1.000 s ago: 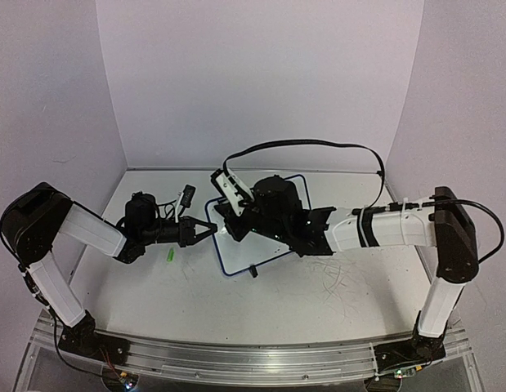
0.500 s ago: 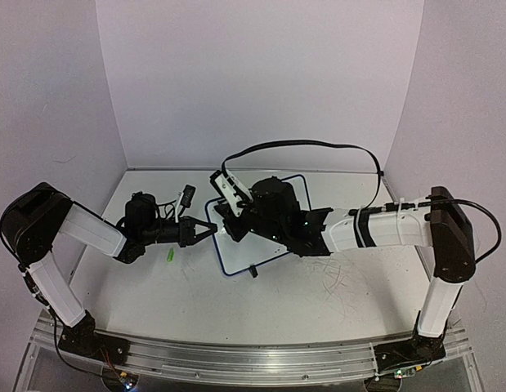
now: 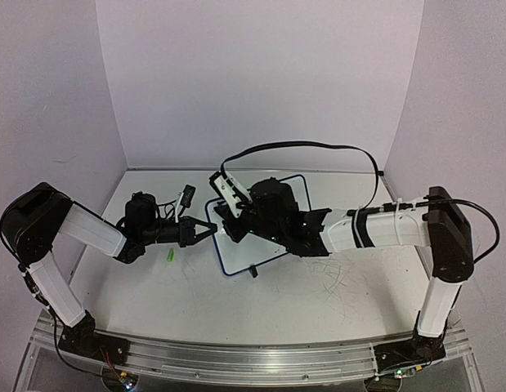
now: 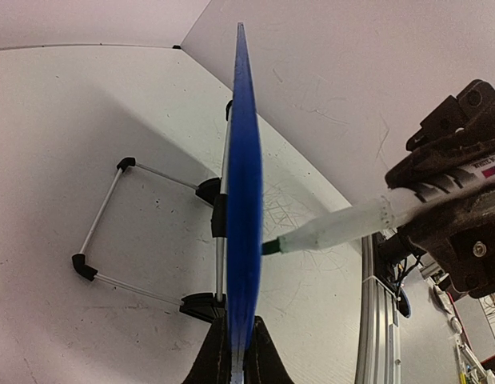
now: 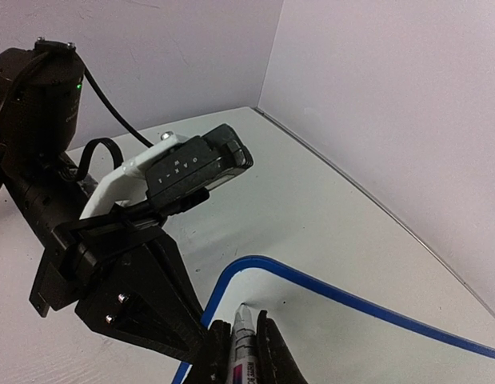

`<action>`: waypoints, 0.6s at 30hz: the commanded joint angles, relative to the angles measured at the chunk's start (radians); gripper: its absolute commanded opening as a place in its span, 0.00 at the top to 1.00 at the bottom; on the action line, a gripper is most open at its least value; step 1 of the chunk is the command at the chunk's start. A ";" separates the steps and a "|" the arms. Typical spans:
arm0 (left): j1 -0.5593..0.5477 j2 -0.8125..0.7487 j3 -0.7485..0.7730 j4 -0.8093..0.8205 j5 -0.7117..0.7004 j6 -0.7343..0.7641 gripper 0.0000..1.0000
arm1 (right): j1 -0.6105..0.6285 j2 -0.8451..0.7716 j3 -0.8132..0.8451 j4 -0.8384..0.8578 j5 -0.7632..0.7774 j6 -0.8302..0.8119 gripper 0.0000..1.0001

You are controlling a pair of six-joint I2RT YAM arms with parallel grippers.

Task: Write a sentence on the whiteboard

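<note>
Left arm reaches in low from the left, the left gripper (image 4: 235, 362) pinching the blue rim of the whiteboard (image 3: 236, 260) at mid-table. Right arm stretches across, the right gripper (image 5: 245, 356) clamped on a marker (image 4: 335, 228), tip at the board. Two arms, one board, one marker, one green cap (image 3: 170, 256).

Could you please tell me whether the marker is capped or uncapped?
Uncapped: the marker shows a bare dark tip at the whiteboard.
</note>
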 commanded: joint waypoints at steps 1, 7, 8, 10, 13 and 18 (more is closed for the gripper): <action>-0.005 0.004 0.018 -0.009 0.031 0.008 1.00 | 0.002 0.017 0.046 0.034 0.010 0.004 1.00; -0.005 0.009 0.023 -0.010 0.034 0.007 1.00 | 0.002 0.023 0.048 0.034 0.021 0.001 1.00; -0.005 0.009 0.024 -0.009 0.034 0.006 1.00 | 0.002 0.024 0.048 0.034 0.022 0.002 1.00; -0.005 0.009 0.024 -0.010 0.034 0.006 1.00 | 0.002 0.027 0.047 0.034 0.028 0.004 1.00; -0.005 0.008 0.024 -0.010 0.034 0.006 1.00 | 0.002 0.028 0.043 0.034 0.035 0.006 1.00; -0.004 0.009 0.024 -0.010 0.034 0.006 1.00 | 0.002 0.026 0.028 0.034 0.045 0.010 1.00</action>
